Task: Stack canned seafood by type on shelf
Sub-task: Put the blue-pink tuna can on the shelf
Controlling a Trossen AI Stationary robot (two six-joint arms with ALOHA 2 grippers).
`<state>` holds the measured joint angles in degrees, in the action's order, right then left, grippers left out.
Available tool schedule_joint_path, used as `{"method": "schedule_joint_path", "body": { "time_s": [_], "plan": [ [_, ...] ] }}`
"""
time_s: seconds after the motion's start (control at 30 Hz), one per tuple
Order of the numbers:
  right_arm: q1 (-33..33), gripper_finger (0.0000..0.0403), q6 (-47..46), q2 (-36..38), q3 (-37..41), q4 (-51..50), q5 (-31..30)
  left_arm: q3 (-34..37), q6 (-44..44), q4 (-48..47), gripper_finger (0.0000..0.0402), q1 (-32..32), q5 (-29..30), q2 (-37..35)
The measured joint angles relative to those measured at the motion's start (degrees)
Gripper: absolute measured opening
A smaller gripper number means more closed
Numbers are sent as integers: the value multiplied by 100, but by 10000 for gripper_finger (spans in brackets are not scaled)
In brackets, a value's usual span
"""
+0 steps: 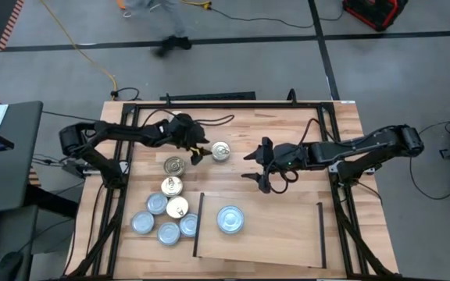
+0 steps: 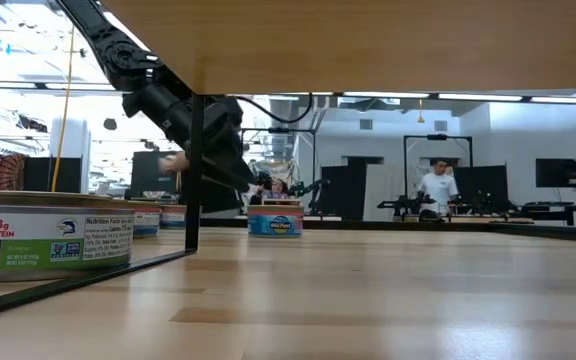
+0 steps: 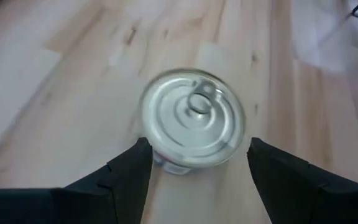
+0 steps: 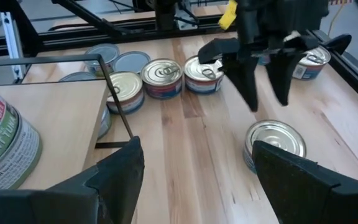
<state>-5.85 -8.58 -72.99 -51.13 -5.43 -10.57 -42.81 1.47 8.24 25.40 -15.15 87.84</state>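
Note:
My left gripper (image 1: 200, 150) (image 3: 194, 168) is open and hovers just left of a round tin with a silver pull-tab lid (image 1: 220, 151) (image 3: 193, 118). That tin (image 4: 275, 143) rests on its base on the tabletop. My right gripper (image 1: 258, 165) (image 4: 194, 180) is open and empty, a little to the tin's right. Several more tins (image 1: 170, 207) (image 4: 162, 78) stand clustered left of the pale shelf board (image 1: 280, 234). A tin with a silvery-blue lid (image 1: 230, 219) stands on the board.
Thin black strips (image 1: 199, 225) (image 1: 320, 232) edge the shelf's short sides. A black frame (image 1: 209, 105) runs around the tabletop. Another tin (image 4: 309, 62) stands beyond my left gripper. Bare wood lies between the arms and over the shelf's right part. A person (image 2: 436, 188) stands far off.

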Motion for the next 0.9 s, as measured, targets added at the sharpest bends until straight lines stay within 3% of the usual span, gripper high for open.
{"method": "schedule_joint_path", "body": {
  "time_s": [0.43,0.67,0.9],
  "plan": [
    [31,322,50,0,0,136,-15,-2,586,657,246,-359,507,607],
    [31,322,61,124,2,-229,-21,-9,758,381,183,-353,533,602],
    [221,322,29,1080,2,-792,-22,-9,888,305,131,-353,529,602]
  ]
}}
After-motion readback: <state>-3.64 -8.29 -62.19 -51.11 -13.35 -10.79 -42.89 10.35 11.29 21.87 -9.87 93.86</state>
